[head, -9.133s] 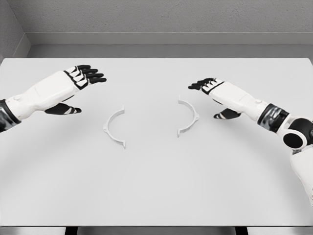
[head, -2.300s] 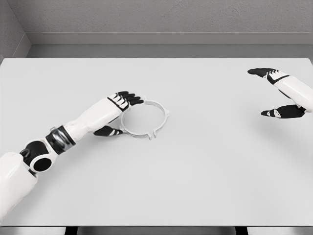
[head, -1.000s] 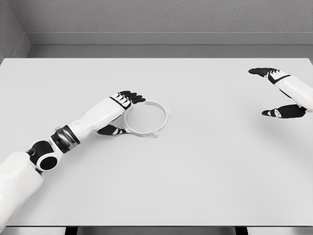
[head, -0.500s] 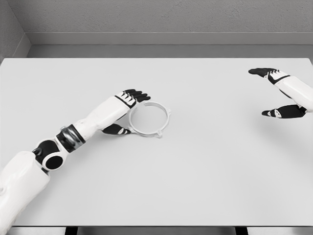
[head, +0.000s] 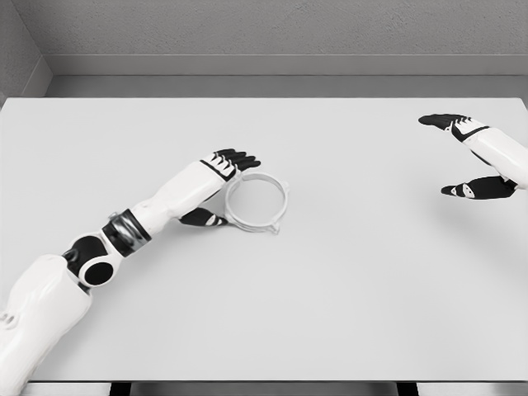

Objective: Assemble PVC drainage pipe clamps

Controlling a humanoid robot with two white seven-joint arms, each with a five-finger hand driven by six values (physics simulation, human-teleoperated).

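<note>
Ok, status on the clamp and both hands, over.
Left hand open, against the left edge of the clamp ring. Ring closed, flat on table. Right hand open, far right, clear. Nothing in the way.

Left arm's stretched out from the lower left corner, shoulder and upper arm low in the frame, the dark elbow joint bent just a touch, forearm running up and to the right toward the middle. The left hand [head: 216, 177] sits palm-side down, black fingers [head: 239, 157] extended forward and close together, thumb [head: 202, 218] dropped low and apart from them, so the hand is spread, gripping nothing. Over on the far right edge, only the right forearm and wrist show. The right hand [head: 472, 157] hangs raised, fingers pointing left, thumb held well beneath them, a wide relaxed gap between, nothing in its grasp.
</note>
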